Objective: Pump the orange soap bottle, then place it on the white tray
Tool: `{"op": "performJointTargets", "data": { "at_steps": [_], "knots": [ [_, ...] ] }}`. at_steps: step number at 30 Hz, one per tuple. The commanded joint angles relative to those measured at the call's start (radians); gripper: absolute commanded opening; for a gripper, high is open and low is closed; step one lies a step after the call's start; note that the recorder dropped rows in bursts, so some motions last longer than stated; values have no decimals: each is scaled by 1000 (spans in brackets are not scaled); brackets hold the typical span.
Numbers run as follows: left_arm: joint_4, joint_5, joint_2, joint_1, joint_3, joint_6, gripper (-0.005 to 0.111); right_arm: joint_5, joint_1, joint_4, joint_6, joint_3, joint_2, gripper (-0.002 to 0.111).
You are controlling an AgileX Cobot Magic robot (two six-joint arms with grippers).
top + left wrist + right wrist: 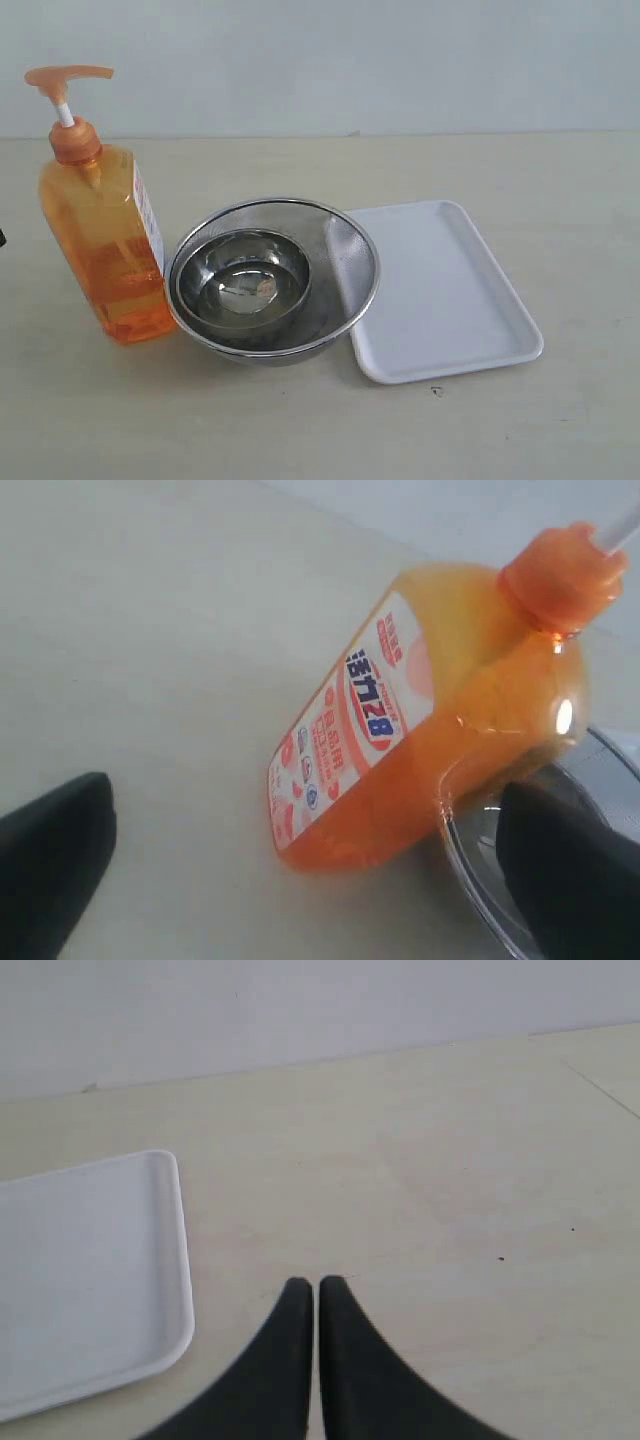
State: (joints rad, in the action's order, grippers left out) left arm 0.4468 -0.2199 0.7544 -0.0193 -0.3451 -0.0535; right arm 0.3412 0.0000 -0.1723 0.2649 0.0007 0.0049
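On the pale counter (300, 430), seen from the exterior camera, the orange soap bottle (100, 240) stands upright at 9 o'clock of the group, its base on the counter and not on the white tray (450, 300). Its orange pump head (68, 76) sits raised on a white stem, with the longer arm of the head reaching toward 3 o'clock. The white-and-red label faces partly toward the bowls. At the middle sits a wide steel mesh bowl (345, 245) with a smaller steel bowl (245, 275) nested inside it. The mesh bowl's rim comes just beside the bottle at its 9 o'clock side, though contact cannot be told, and at 3 o'clock it overlaps the tray's near edge. The tray lies flat at 3 o'clock of the bowls with nothing on it. In the left wrist view the left claw (305, 800) is released, its two dark fingers (55, 865) spread wide, with the bottle lying in the span between them and apart from both. One finger is in front of the mesh bowl's rim. In the right wrist view the right claw (316, 1285) is clenched, fingers pressed together with nothing between them, above bare counter near a corner of the tray.
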Motion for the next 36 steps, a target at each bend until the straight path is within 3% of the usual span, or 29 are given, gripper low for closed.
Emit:
{"op": "performJointTargets", "data": {
  "at_steps": [1,4,13,16,36],
  "knots": [
    [10,11,-3,-6,10,-3,96,-7,-3,0,-4,-1,-5,0],
    [43,12,-7,-6,35,-53,96,-7,-3,0,-4,-1,-5,0],
    [510,37,-79,-6,134,-499,96,-7,-3,0,-4,-1,-5,0],
    [594,63,-90,-6,134,-608,96,-7,-3,0,-4,-1,-5,0],
    [612,57,-91,-6,131,-715,96,-7,-3,0,-5,-1,-5,0]
  ]
}}
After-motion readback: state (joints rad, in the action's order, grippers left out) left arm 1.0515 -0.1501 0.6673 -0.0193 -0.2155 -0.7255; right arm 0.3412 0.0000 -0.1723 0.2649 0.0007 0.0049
